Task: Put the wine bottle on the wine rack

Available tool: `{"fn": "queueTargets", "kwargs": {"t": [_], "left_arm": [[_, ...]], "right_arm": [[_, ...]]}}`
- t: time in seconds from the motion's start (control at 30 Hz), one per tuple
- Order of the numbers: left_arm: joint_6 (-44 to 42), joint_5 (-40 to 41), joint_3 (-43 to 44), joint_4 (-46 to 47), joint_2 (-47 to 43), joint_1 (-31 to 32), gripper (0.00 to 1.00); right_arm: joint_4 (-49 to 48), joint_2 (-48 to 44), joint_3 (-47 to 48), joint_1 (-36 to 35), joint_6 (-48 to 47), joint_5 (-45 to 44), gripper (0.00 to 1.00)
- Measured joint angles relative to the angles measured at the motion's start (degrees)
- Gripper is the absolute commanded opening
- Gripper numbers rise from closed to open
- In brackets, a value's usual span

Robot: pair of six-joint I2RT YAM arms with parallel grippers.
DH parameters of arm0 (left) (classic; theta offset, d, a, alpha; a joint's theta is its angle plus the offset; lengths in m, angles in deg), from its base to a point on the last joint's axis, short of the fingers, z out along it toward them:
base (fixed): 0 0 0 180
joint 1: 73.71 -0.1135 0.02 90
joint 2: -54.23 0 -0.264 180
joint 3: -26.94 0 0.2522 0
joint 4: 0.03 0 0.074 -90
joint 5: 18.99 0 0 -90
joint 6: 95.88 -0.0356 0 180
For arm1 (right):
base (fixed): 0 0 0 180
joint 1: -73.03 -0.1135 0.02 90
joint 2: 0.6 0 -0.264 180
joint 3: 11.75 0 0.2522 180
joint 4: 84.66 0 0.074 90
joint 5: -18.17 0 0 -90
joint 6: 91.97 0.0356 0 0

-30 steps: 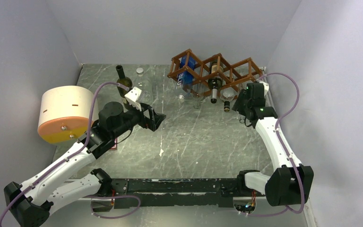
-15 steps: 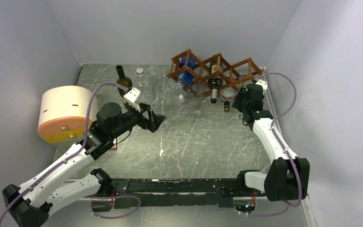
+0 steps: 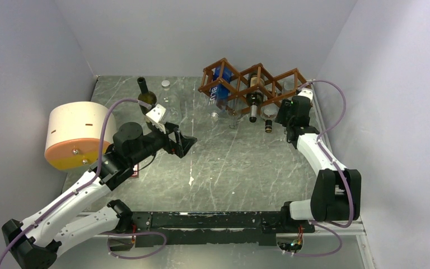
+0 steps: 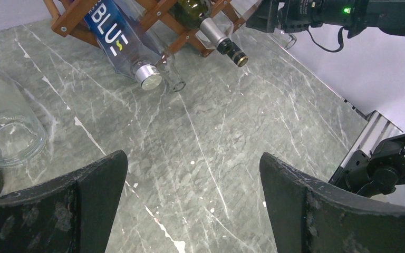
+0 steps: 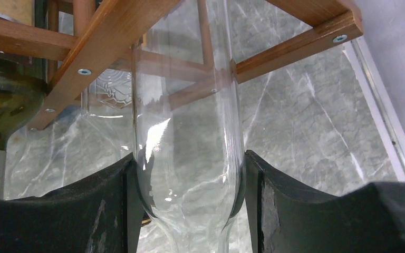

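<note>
We judge the work to be at the insertion step. The right gripper [image 5: 187,184] is closed at middling width on the body of the clear glass wine bottle [image 5: 187,121], both fingers against the glass. The bottle's far end reaches in among the slats of the reddish-brown wooden lattice wine rack [image 5: 100,45], at the far right of the grey marbled table [image 3: 241,168]. The bottle does not yet rest on its own, and we cannot tell how deep it sits in the rightmost diamond opening. The next move, as we see it, calls for sliding it further along its own axis, clear of the slat edges, until the wood bears it, and only then widening the jaws. Letting go early could let the smooth glass slip back out. The left gripper [image 4: 192,161] hangs over the middle of the table, jaws wide with nothing between them, well apart from the rack. Only the right wrist view shows the grip and the glass against the wood; from the top the transparent bottle is nearly lost behind the arm. Only the top view gives us the whole rack, with a blue-labelled clear bottle [image 3: 219,85] in its left opening and a dark green bottle [image 3: 253,101] in the middle one. The left wrist view shows their necks close up, plus a further clear glass vessel [image 4: 5,129] at its left edge.
</note>
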Motion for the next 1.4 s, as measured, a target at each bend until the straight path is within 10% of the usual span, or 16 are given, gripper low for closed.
{"fn": "queueTargets", "kwargs": {"t": [0.37,1.07,1.17,1.4], "left_arm": [[-0.2,0.0,0.0,-0.1,0.4,0.3,0.99],[-0.4,3.6,2.8,-3.7,4.5,0.5,0.99],[-0.6,5.0,5.0,-5.7,6.9,0.6,0.99],[1.0,9.8,9.0,-11.1,11.2,0.7,0.99]], "right_arm": [[-3.2,2.6,0.7,0.0,-5.0,-1.0,0.02],[-3.6,9.2,7.6,-0.2,-10.0,-4.3,0.75],[-5.4,9.0,7.6,-0.4,-9.7,-4.7,0.97],[-6.1,8.1,7.6,-0.4,-8.8,-6.0,1.0]]}}
